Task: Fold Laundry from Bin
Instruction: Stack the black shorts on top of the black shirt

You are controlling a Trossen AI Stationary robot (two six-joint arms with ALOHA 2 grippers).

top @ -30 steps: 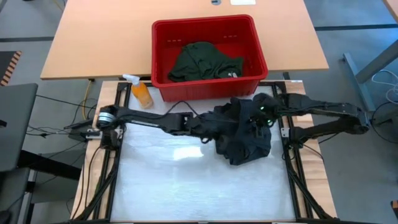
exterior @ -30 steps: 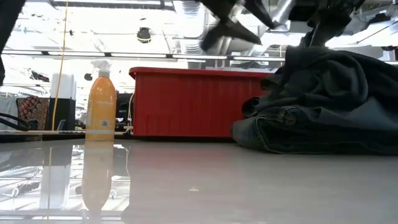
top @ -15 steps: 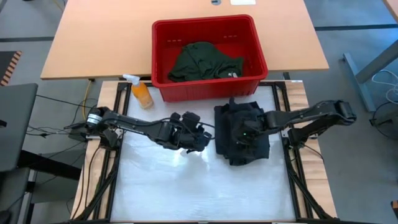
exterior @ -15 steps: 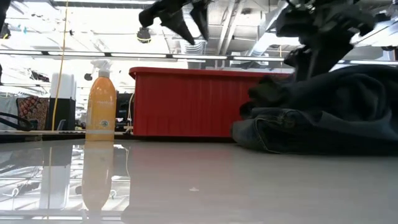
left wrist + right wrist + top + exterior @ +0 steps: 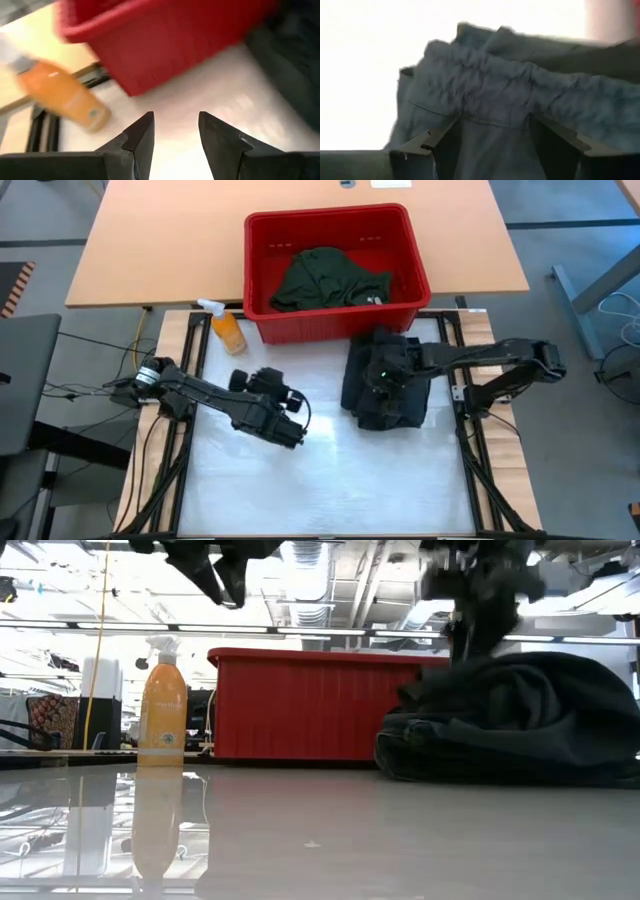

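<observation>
A black garment (image 5: 390,388) lies in a compact pile on the white table top, right of centre, with its underside on the table; the low view shows the black garment (image 5: 520,720) too. My right gripper (image 5: 378,378) stands open over the pile's top, pointing steeply down, with cloth (image 5: 485,90) beyond its fingers. My left gripper (image 5: 270,385) hangs open and holds nothing, above the bare table left of the pile, facing the bin (image 5: 165,35). The red bin (image 5: 335,300) stands at the far edge with a dark green garment (image 5: 325,278) lying inside. My right gripper is open over the black garment's top (image 5: 470,665), coming from above. The fingers (image 5: 442,145) stand apart with cloth showing between them. I cannot tell whether they touch the cloth.
An orange spray bottle (image 5: 228,330) stands just left of the bin's near left corner. The white table top (image 5: 300,480) is bare toward its near edge. A tan table (image 5: 150,250) lies beyond the bin.
My left gripper has drawn away from the black garment toward the table's left edge and has turned to face the bin. My right gripper has moved left and a little down over the pile. The garment's raised, bunched part has come down, leaving a lower, tidier pile.
</observation>
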